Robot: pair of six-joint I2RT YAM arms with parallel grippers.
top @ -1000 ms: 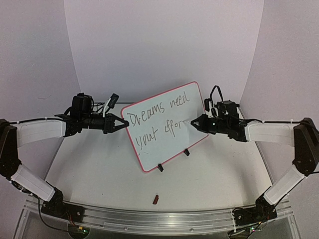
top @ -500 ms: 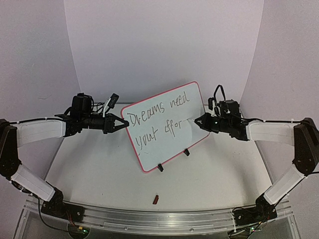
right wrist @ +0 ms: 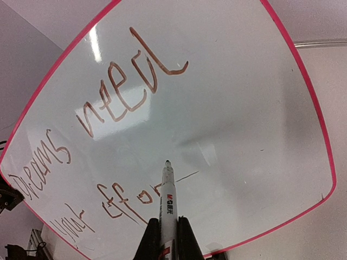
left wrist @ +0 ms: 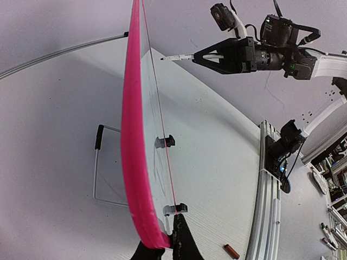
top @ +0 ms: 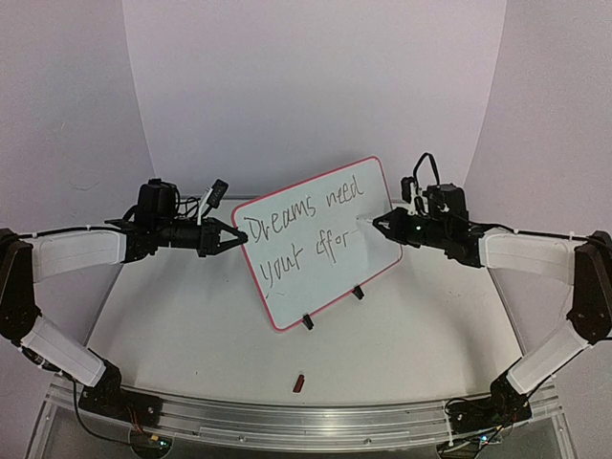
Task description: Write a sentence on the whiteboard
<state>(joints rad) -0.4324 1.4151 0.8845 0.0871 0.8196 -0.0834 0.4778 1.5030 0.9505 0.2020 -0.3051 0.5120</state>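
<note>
The whiteboard [top: 330,277] stands tilted on the table, pink-framed, with "Dreams need your effor" written on it in dark red [right wrist: 130,197]. My left gripper [top: 237,237] is shut on the board's left edge [left wrist: 133,135]; its black fingers [left wrist: 183,241] pinch the pink frame. My right gripper [top: 384,227] is shut on a white marker [right wrist: 167,195], pointed at the board [right wrist: 244,97]. The marker tip [top: 361,222] hovers just right of the "r", beside a thin stroke. In the left wrist view the marker [left wrist: 176,57] stands slightly off the board face.
Two black clip feet [top: 308,322] [top: 359,292] hold the board up. A small red marker cap [top: 299,383] lies on the table near the front, also visible as the cap [left wrist: 231,252]. A wire stand [left wrist: 97,162] sits behind the board. A metal rail [top: 306,421] runs along the near edge.
My right gripper has moved up and to the right with the marker, its tip rising from the lower line of writing. The left gripper and the board have not moved.
</note>
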